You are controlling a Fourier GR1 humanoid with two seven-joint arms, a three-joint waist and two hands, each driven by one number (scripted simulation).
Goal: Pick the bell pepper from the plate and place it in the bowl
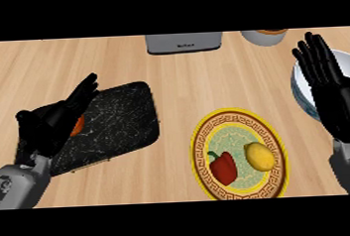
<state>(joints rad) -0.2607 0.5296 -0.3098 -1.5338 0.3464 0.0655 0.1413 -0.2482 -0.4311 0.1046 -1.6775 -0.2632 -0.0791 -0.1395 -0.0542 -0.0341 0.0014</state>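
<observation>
Bell pepper [223,167], red, is seen lying on the yellow-rimmed plate [201,138] at lower centre, beside a lemon [259,156]. The bowl [302,87] is partly hidden at right by the open right robot hand [337,95]. At left, the left robot hand [52,123] is held open above a dark board [123,117] on the tabletop [206,84].

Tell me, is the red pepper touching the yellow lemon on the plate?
Apart. The head view shows a strip of bare plate between the bell pepper and the lemon.
</observation>
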